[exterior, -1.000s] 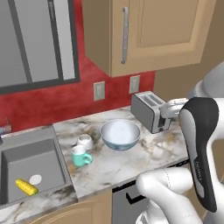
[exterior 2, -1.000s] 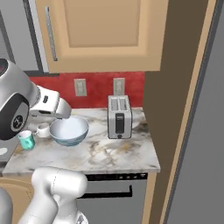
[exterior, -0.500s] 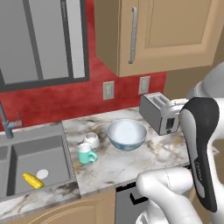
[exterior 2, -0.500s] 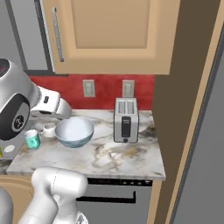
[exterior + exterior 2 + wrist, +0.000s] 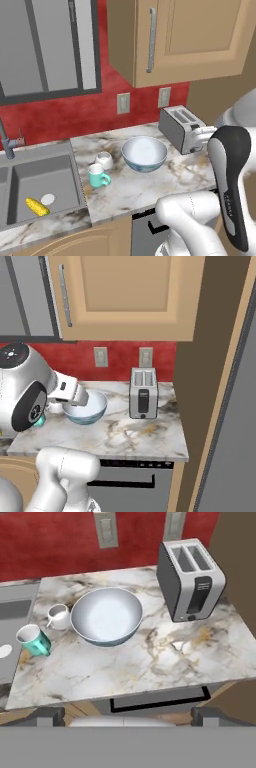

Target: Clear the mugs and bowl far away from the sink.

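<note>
Reaching with jaws released, the arm may knock the teal mug (image 5: 33, 639) beside the bowl (image 5: 106, 615) into the sink (image 5: 35, 185).

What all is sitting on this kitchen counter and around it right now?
bowl: one, white inside, pale blue outside, middle of the marble counter.
teal mug: one, teal with white inside, near the sink edge, in front of the white mug.
white mug: one, white, squat, beside the bowl on the sink side.
toaster: one, silver, two slots, at the counter's far end from the sink.
sink: one, dark grey, set into the counter.
corn cob: one, yellow, in the sink basin.
wall outlets: two, pale, on the red backsplash.
cabinet: tan wood, above the counter.
gripper: one, dark fingertips, open, holding nothing, above the counter's front edge.
</note>
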You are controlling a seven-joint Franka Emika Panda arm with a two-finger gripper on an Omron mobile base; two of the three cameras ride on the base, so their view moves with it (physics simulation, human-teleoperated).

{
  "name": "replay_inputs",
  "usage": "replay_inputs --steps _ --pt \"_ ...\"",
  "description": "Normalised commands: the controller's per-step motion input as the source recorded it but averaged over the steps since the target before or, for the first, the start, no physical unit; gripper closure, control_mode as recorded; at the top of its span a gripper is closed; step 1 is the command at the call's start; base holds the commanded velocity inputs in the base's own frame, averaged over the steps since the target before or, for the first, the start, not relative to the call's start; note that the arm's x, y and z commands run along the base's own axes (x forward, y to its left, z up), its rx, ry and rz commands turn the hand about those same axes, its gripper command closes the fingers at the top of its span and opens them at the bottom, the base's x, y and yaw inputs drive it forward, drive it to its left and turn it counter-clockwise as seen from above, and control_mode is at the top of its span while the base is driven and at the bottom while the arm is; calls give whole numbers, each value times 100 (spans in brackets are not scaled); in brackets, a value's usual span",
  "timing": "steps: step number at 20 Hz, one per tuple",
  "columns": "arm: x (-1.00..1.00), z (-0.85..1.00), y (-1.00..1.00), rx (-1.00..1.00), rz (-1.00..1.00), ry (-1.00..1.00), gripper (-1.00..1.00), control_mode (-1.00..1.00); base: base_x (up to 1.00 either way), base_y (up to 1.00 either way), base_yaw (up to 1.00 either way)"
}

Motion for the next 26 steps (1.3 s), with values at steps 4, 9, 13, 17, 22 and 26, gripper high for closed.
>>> replay_inputs --steps 4,9,13,17,22,26 --pt "23 -50 -10 11 -2 0 -100 -100 0 0 0" --pt "28 -56 -5 18 0 0 -100 -100 0 0 0" --pt "33 -52 -1 16 -1 0 -100 -100 0 0 0" --pt "52 -25 0 4 -1 1 -100 -100 0 0 0" --pt "46 -25 0 3 -4 2 -100 -100 0 0 0" --pt "37 -21 1 0 -6 3 -100 -100 0 0 0"
